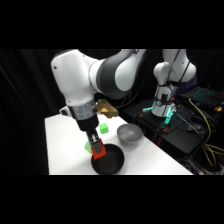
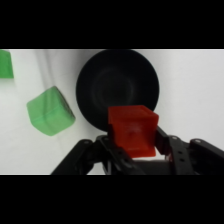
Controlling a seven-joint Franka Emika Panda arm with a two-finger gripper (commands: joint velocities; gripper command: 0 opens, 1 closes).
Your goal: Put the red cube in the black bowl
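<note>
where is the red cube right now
The red cube is held in the tool, just above the near-left rim of the black bowl in the side view, with a green cube close by.

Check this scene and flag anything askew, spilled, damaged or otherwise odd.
Nothing stands out. The gripper holds the red cube above the black bowl, jaws shut on it. The bowl sits upright and looks empty. Green pieces lie on the white table beside it, and a grey bowl stands upright nearby.
</note>
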